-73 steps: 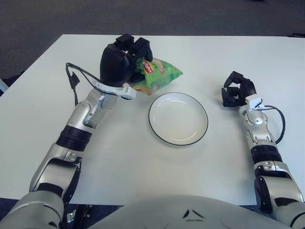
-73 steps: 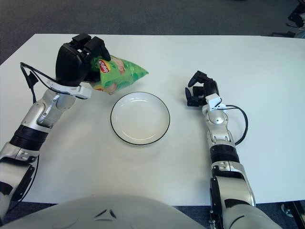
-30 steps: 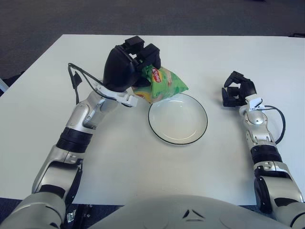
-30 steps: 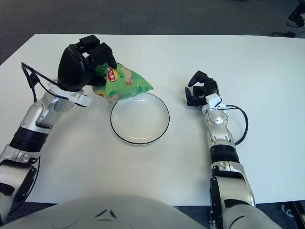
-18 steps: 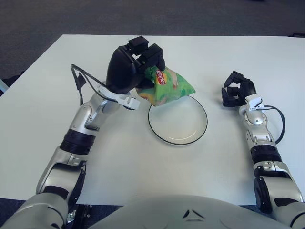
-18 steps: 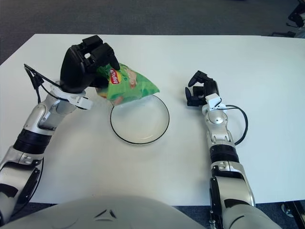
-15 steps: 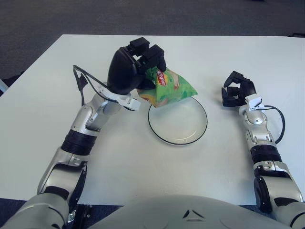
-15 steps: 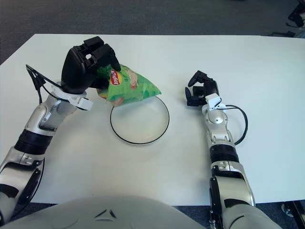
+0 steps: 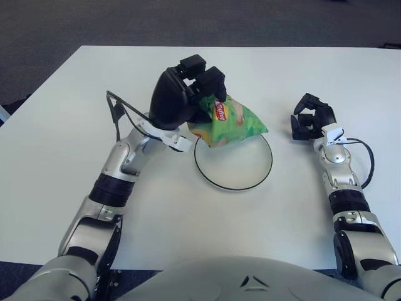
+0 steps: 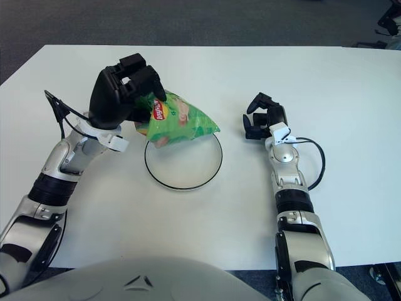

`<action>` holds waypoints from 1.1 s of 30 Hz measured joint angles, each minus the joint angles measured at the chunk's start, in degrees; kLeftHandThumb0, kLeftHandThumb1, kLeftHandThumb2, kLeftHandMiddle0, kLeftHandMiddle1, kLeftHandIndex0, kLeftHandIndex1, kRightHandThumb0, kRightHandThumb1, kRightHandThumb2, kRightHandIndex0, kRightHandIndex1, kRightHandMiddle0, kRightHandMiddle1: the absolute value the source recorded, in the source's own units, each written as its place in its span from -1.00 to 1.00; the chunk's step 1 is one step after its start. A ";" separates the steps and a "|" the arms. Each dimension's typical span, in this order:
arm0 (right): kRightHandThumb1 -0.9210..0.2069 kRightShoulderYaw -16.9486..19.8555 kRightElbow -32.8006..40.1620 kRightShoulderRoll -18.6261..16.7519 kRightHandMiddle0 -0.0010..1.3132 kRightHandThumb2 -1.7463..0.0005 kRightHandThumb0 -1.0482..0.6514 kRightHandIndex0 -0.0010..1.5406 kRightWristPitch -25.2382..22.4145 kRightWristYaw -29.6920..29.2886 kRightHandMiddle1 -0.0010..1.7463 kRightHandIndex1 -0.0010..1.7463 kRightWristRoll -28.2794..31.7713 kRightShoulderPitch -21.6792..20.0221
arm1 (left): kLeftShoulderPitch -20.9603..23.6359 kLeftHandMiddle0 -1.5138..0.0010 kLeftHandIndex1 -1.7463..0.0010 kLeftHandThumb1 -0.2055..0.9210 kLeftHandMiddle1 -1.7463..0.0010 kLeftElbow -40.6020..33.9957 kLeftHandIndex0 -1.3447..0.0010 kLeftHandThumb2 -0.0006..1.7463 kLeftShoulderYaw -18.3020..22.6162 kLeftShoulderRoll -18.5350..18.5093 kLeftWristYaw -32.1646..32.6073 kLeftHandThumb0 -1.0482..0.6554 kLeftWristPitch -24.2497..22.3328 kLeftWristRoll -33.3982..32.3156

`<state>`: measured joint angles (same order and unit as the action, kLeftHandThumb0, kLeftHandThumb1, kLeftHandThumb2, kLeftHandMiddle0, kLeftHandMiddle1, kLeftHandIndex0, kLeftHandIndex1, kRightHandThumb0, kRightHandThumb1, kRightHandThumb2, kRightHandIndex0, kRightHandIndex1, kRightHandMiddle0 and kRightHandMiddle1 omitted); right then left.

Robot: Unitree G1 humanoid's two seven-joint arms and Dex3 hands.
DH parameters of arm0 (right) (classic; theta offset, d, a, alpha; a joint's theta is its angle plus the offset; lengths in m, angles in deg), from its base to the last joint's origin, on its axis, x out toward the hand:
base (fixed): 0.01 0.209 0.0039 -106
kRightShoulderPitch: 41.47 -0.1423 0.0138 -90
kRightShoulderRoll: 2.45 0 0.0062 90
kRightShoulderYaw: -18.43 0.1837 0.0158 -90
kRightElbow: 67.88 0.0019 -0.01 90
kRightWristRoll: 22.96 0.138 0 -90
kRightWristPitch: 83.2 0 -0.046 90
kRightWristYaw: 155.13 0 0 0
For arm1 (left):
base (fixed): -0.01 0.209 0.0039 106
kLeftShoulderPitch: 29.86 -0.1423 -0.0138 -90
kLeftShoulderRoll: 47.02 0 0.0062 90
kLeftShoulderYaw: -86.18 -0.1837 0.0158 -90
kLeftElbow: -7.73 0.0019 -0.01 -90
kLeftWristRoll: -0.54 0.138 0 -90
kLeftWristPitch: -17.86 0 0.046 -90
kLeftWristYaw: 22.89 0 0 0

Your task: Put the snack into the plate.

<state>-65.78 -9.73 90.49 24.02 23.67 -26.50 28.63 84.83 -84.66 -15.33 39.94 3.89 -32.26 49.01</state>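
One left hand [image 9: 188, 94] is gripping the green snack bag [image 9: 230, 122] by its left end, holding it over the plate's [image 9: 233, 182] far-left rim; bag looks light, crinkly, crushable, likely slippery. Right hand [image 9: 311, 122] is resting on the table, fingers curled, holding nothing.

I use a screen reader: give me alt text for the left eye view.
The robot's left hand holds a green snack bag over the far rim of a white plate on a white table. Its right hand rests curled and empty to the plate's right.
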 measured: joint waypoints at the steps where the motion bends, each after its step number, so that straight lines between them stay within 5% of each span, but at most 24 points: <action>1: 0.23 -0.01 0.01 -0.02 0.05 -0.63 -0.38 0.71 -0.05 -0.06 1.00 1.00 -0.01 -0.02 | -0.01 -0.26 -0.68 -0.90 -1.00 -0.17 -0.30 1.00 0.00 0.04 0.06 0.21 -0.04 0.47; 8: 0.22 -0.49 0.07 0.02 0.04 -0.63 -0.38 0.70 -0.08 -0.78 1.00 1.00 -0.60 -0.08 | -0.88 -0.26 -0.64 -0.91 -1.00 -2.01 -0.33 0.99 -0.23 0.18 1.34 0.21 0.23 2.64; 14: 0.21 -1.20 -0.11 0.39 0.04 -0.62 -0.37 0.69 0.43 -1.54 1.00 1.00 -2.07 -0.16 | -2.33 -0.21 -0.85 -0.81 -1.00 -2.20 -0.14 1.00 -2.05 1.22 4.94 0.22 0.92 6.02; 25: 0.21 -1.72 -1.32 0.64 0.04 -0.61 -0.37 0.68 1.24 -1.76 1.00 1.00 -2.49 -0.82 | -2.94 -0.20 -0.93 -0.77 -1.00 -0.49 -0.06 1.00 -4.40 0.41 -0.32 0.22 4.11 0.53; 33: 0.21 -1.68 -1.43 0.64 0.04 -0.62 -0.37 0.70 1.30 -1.76 1.00 1.00 -2.43 -0.88 | -3.47 -0.15 -0.99 -0.68 -1.00 4.93 0.05 0.96 -6.75 0.75 10.17 0.22 6.86 8.62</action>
<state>-67.46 -11.15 91.13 25.32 21.91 -28.93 27.76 81.36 -79.73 -22.08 40.69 14.06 -25.40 57.63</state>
